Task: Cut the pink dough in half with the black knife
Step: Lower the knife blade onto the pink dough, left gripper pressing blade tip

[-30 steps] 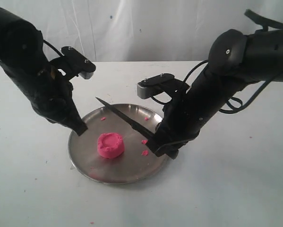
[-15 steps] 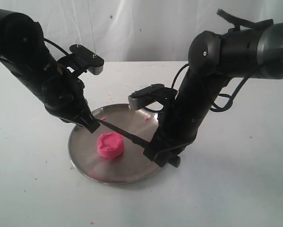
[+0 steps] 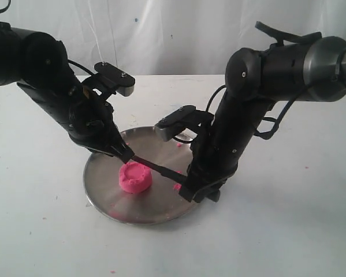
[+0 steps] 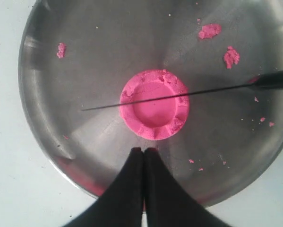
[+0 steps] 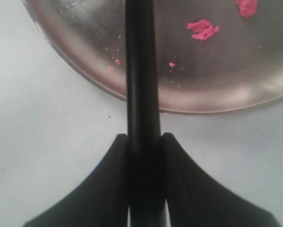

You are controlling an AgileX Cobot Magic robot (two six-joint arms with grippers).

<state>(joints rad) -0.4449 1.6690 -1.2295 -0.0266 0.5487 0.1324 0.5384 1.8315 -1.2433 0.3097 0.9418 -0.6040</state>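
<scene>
The right end effector [image 5: 143,142] pinches the black knife [image 4: 179,94] by its handle, blade over the pink dough [image 4: 154,104], ready to cut, while the left end effector [image 4: 143,150] is pressed together nearby.

No text to read anywhere; no label, brand, number or sign shows on any surface in the three views.
</scene>
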